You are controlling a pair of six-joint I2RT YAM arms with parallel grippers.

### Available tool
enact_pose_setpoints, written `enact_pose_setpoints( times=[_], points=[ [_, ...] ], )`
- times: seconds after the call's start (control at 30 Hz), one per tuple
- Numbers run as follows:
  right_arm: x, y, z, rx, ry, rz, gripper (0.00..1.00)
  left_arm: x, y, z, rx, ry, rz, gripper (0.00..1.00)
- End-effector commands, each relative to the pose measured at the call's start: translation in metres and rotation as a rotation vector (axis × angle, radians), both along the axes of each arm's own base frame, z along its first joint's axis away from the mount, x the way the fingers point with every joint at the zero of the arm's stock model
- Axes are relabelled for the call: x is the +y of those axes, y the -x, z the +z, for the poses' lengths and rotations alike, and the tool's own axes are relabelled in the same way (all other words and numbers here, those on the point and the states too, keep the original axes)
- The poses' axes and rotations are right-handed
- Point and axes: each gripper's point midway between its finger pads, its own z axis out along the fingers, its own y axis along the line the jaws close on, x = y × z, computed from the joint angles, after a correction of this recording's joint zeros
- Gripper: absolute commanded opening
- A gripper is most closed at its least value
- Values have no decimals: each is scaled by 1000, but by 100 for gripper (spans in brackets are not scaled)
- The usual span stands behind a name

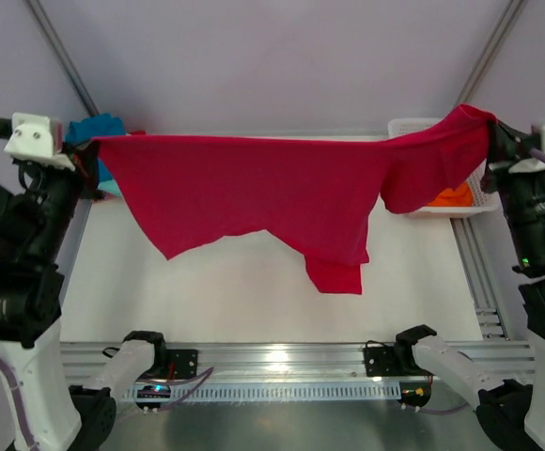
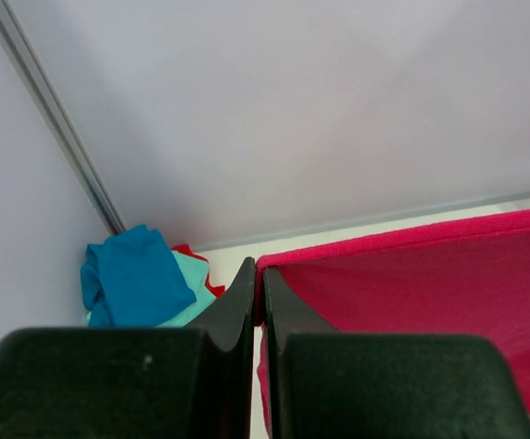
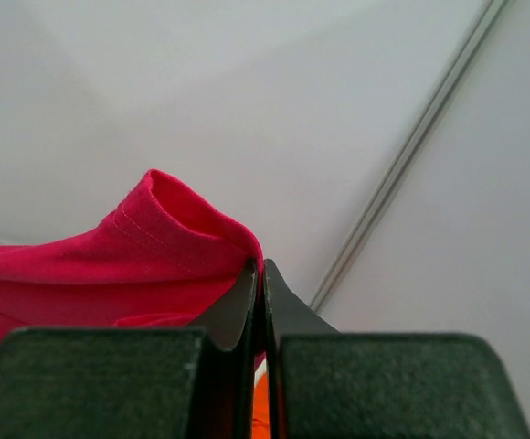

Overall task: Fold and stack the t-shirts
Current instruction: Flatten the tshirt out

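Observation:
A large crimson t-shirt hangs stretched in the air across the table, held at both ends. My left gripper is shut on its left corner; in the left wrist view the cloth runs off to the right from between the black fingers. My right gripper is shut on the right end, where the hem bunches over the fingertips. Folded blue, teal and red tees lie stacked at the back left. An orange tee lies in the basket.
A white lattice basket stands at the back right, partly hidden behind the hanging shirt. The white table top lies below the cloth. Aluminium rails run along the front edge and the right side.

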Motion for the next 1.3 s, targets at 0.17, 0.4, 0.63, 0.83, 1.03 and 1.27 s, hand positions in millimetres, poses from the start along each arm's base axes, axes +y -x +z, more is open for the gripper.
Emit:
enact_pose_setpoints(
  times=[0.17, 0.4, 0.63, 0.83, 1.03, 1.27],
  points=[
    [-19, 144, 49, -234, -59, 147, 3, 29, 125, 14, -172, -28, 112, 0],
    [6, 208, 32, -283, 67, 323, 3, 40, 202, 1, -281, -43, 150, 0],
    [18, 260, 30, -354, 74, 416, 3, 46, 243, -8, -345, -24, 168, 0],
    [18, 247, 26, -322, 43, 401, 3, 48, 232, -27, -316, -41, 185, 0],
    [-4, 201, 23, -265, -37, 245, 3, 39, 188, -42, -230, -71, 145, 0],
    [1, 116, -16, -96, -47, 171, 3, 31, 124, -63, -90, -93, 118, 0]
  ],
)
